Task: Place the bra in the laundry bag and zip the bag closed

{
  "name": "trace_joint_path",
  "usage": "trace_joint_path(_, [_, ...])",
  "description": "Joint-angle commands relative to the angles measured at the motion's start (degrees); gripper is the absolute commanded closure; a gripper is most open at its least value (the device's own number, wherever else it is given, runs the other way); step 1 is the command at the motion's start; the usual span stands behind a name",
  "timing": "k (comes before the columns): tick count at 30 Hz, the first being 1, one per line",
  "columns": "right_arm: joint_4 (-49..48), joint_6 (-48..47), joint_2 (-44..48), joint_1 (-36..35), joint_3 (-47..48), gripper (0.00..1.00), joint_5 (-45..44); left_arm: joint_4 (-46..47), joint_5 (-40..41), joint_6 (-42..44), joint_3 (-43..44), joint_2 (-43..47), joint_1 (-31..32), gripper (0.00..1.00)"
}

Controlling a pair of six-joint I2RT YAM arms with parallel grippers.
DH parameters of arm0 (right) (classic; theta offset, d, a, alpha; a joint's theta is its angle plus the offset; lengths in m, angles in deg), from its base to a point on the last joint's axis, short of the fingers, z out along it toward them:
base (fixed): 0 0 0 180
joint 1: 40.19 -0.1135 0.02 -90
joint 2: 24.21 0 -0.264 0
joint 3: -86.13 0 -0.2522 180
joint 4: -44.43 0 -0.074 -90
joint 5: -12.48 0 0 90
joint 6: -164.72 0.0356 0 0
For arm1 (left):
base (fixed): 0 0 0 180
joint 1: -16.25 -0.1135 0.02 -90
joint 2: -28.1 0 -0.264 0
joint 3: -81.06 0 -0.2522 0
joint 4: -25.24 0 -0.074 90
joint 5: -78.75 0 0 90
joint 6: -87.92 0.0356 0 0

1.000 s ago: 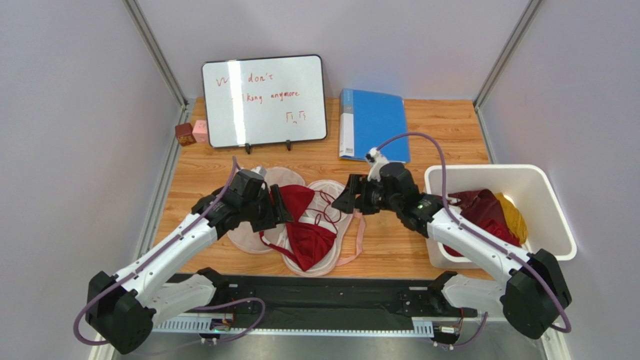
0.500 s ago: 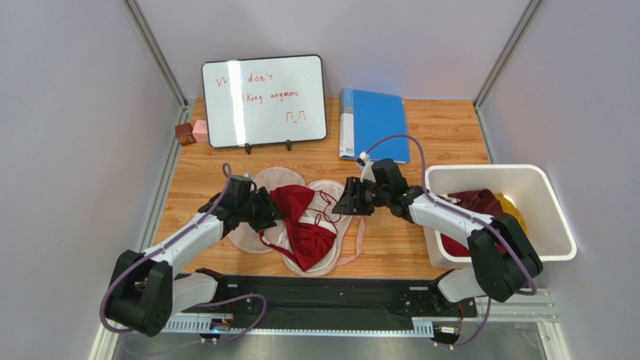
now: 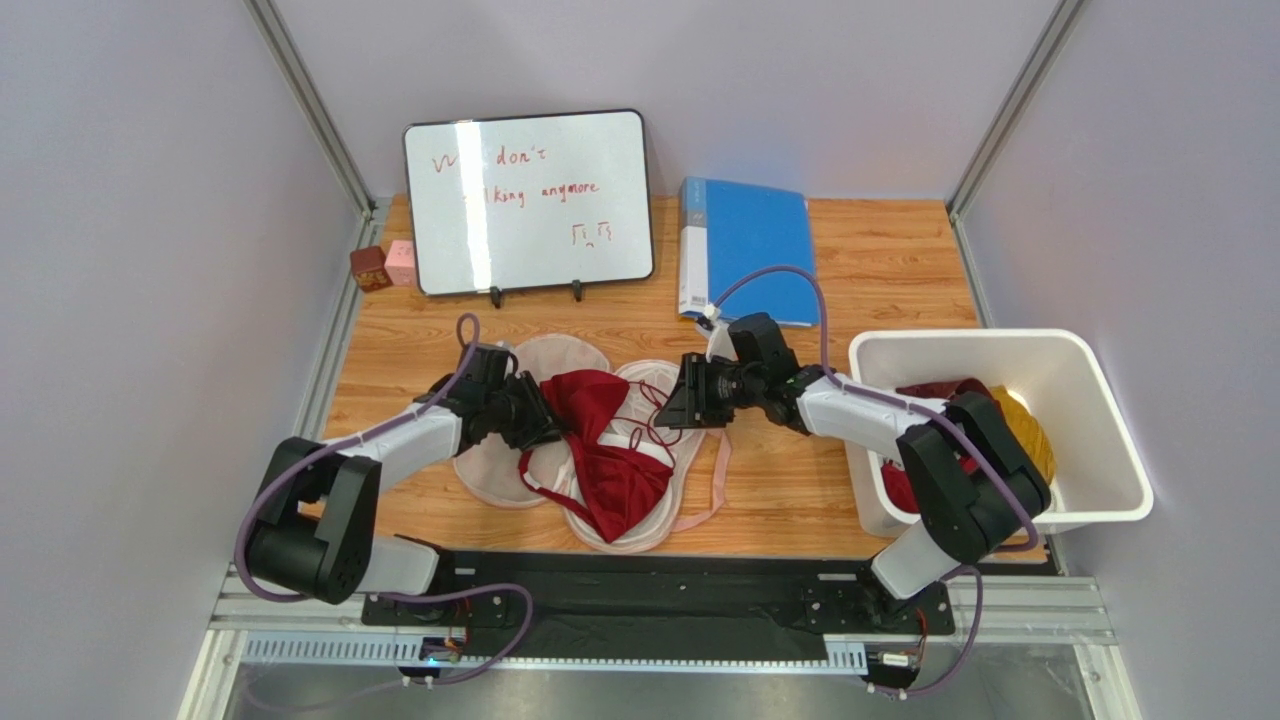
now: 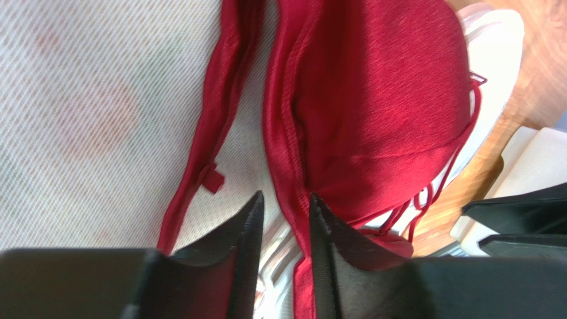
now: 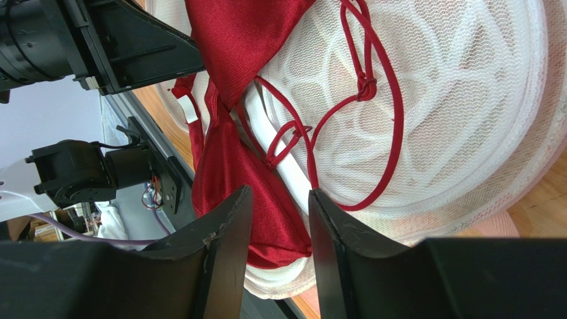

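Note:
The dark red bra (image 3: pixel 609 450) lies spread over the opened laundry bag (image 3: pixel 496 473), a cream mesh pouch with pink trim, at the table's middle. My left gripper (image 3: pixel 538 414) sits at the bra's left cup. In the left wrist view, its fingertips (image 4: pixel 286 199) straddle the bra's folded edge (image 4: pixel 286 133) over the bag's mesh (image 4: pixel 80 100), with a narrow gap showing. My right gripper (image 3: pixel 685 402) hovers at the bag's right side. In the right wrist view, its jaws (image 5: pixel 281 196) stand apart above the lower cup (image 5: pixel 233 159) and thin straps (image 5: pixel 392 119), gripping nothing, with the bag's mesh (image 5: pixel 452 100) beyond them.
A white bin (image 3: pixel 1112 450) with red and yellow clothes (image 3: pixel 977 420) stands at the right. At the back are a whiteboard (image 3: pixel 529 200), a blue folder (image 3: pixel 747 248) and two small blocks (image 3: pixel 383 267). The black base rail (image 3: pixel 646 600) runs along the near edge.
Both grippers' jaws have narrowed. Both arms have dropped lower and stretched out flatter, bringing the grippers down onto the bra and bag.

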Motion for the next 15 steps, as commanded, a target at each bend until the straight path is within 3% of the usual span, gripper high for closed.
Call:
trace_joint_path(1, [-3.1,-0.4,-1.7,-0.1,2.4,0.59,1.2,3.9,0.0,3.1,2.1,-0.8,-0.4,0.66])
trace_joint_path(5, [-3.2,-0.4,-2.2,-0.1,2.7,0.60,1.0,5.4,-0.8,3.8,3.1,-2.8,-0.4,0.70])
trace_joint_path(8, [-1.3,-0.7,-2.2,-0.1,3.7,0.59,-1.3,5.2,-1.1,4.9,4.6,-4.5,-0.4,0.79])
trace_joint_path(9, [0.4,-0.6,-2.2,-0.1,4.0,0.59,-3.1,5.2,-1.5,5.3,4.9,-4.9,-0.4,0.87])
trace_joint_path(12, [3.7,-0.9,-2.7,-0.1,5.6,0.57,-5.8,4.9,-2.2,6.8,6.1,-4.0,-0.4,1.00])
trace_joint_path(15, [5.2,-0.4,-2.9,-0.1,5.8,0.55,-9.0,4.6,-3.8,9.0,6.9,-0.9,-0.3,1.00])
